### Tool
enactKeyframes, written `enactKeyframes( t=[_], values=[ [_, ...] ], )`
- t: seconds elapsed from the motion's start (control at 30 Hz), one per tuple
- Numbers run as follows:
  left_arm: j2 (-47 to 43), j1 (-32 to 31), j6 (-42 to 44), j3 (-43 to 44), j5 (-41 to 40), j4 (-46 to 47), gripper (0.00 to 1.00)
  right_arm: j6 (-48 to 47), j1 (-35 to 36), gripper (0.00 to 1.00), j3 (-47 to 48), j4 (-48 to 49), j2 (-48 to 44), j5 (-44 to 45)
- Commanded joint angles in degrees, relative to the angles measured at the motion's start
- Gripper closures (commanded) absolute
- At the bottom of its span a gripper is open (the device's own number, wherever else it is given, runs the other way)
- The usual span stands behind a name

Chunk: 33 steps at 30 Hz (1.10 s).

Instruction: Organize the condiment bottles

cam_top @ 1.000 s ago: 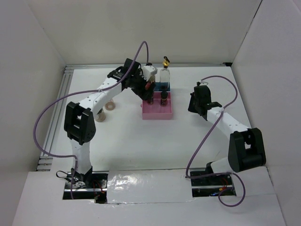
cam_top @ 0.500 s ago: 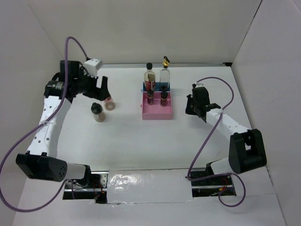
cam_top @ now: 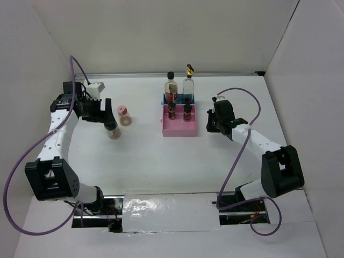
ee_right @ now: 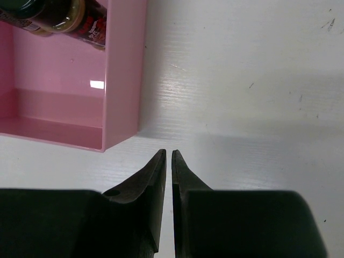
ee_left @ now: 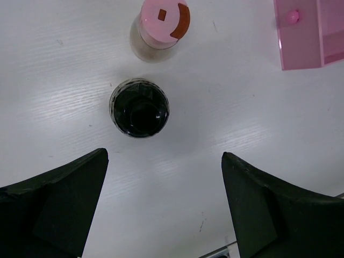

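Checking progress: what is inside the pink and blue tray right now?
The pink section holds two short dark-capped jars, its near half bare. The blue section holds a black-capped bottle and a gold-capped bottle; its floor is hidden.

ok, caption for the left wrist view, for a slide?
Open left gripper poised above a dark-capped spice jar, pink-capped jar just beyond it, pink tray corner at upper right.

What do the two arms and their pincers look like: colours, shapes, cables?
The left arm and right arm have white links with bulky black joints. A purple cable runs from each. The left pincer and right pincer have black, tapering fingers.
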Motion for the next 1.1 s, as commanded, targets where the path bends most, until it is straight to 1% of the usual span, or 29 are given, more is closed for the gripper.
enactKeyframes(
  t=[0.0, 0.1, 0.13, 0.27, 0.53, 0.57, 0.7, 0.83, 0.87, 0.93, 0.97, 1.03, 1.07],
  values=[
    [2.3, -0.3, 2.0, -2.0, 1.7, 3.9, 0.01, -0.6, 0.8, 0.84, 1.6, 0.1, -1.4, 1.0],
    [3.5, -1.2, 3.6, -4.8, 0.1, 7.2, 0.01, 0.0, 0.8, 0.84, 0.7, 0.0, -2.4, 1.8],
    [3.9, -1.4, 4.3, -5.4, -2.5, 9.2, 0.01, 0.2, 1.0, 0.84, 0.5, -0.1, -2.5, 2.1],
    [5.4, -1.9, 5.6, -7.1, -6.3, 13.9, 0.01, 0.9, 1.0, 0.84, 0.3, -0.5, -3.1, 2.8],
    [9.4, -4.2, 5.0, -8.5, -6.8, 17.3, 0.01, 1.2, 1.2, 0.85, 0.1, -1.4, -2.7, 3.8],
    [9.5, -4.5, 5.0, -9.2, -6.7, 17.5, 0.03, 1.3, 1.2, 0.85, 0.1, -1.6, -3.1, 4.0],
    [9.6, -5.1, 5.4, -10.5, -7.2, 18.3, 0.08, 1.2, 1.0, 0.85, -0.3, -2.1, -4.0, 4.8],
    [8.8, -5.0, 5.8, -11.6, -8.4, 18.9, 0.23, 1.6, 0.9, 0.85, -0.6, -2.1, -4.7, 5.0],
    [8.4, -5.1, 5.8, -11.6, -8.6, 18.9, 0.32, 1.6, 0.8, 0.85, -0.8, -2.1, -4.7, 5.0],
    [7.9, -5.2, 5.9, -11.2, -9.1, 18.2, 0.44, 1.7, 0.9, 0.85, -0.8, -2.1, -4.8, 5.0],
    [7.2, -5.2, 5.9, -11.0, -9.1, 17.8, 0.57, 1.7, 0.9, 0.85, -0.7, -2.4, -4.8, 5.0],
    [6.4, -5.3, 6.0, -9.9, -8.6, 15.7, 0.72, 1.7, 0.8, 0.85, -0.7, -2.3, -5.0, 5.1],
    [5.5, -5.2, 5.9, -9.4, -8.4, 14.6, 0.87, 1.7, 0.8, 0.85, -0.7, -2.5, -5.0, 5.2]
  ],
)
